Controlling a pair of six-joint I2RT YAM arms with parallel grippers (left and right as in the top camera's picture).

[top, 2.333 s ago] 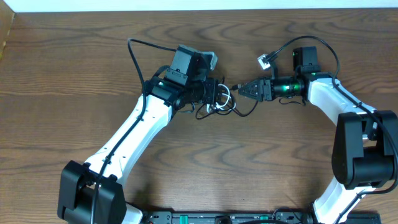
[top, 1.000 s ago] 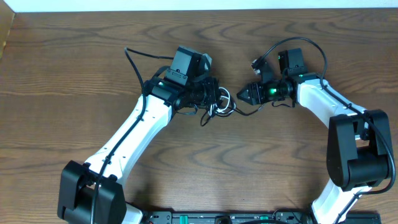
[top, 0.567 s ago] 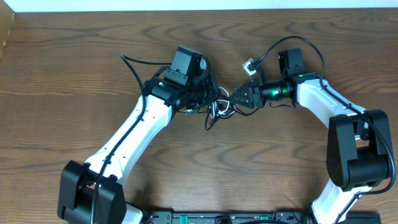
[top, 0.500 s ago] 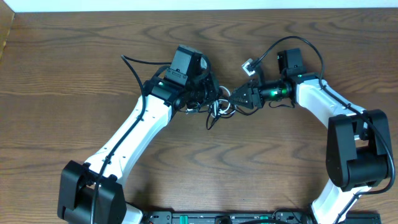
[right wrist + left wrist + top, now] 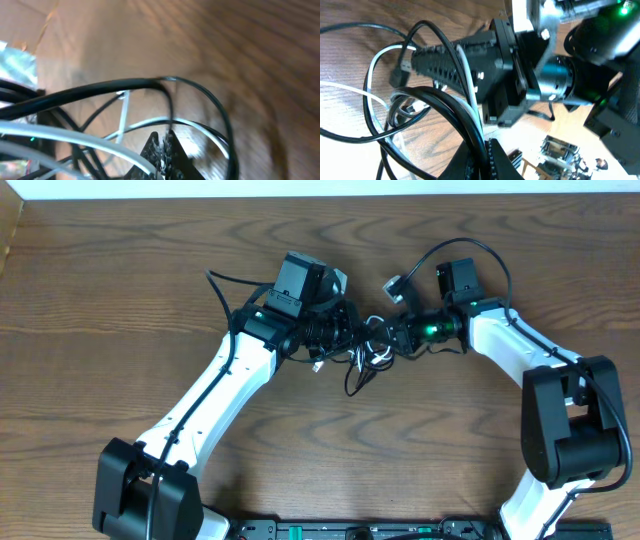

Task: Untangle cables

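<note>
The cables [image 5: 362, 358] form a small knot of black and white loops on the wooden table, between my two grippers. My left gripper [image 5: 345, 336] comes in from the left. In the left wrist view it [image 5: 484, 150] is shut on thick black cable loops [image 5: 435, 97], with a white cable [image 5: 350, 88] lying beneath. My right gripper [image 5: 384, 340] faces it from the right, tips inside the knot. In the right wrist view it [image 5: 163, 142] is shut, and a thin black cable [image 5: 171, 107] runs down into its jaws. A white cable [image 5: 75, 134] crosses in front.
Thicker black cords [image 5: 225, 280] arc off the left arm and over the right wrist [image 5: 470, 246], the latter ending at the small grey wrist camera. One loose black cable end trails toward the front [image 5: 352, 385]. The table's far edge [image 5: 320, 192] runs along the top.
My right gripper has moved left into the knot and gone from partly open to shut. The knot has shifted slightly right with my left gripper, which stays shut.
</note>
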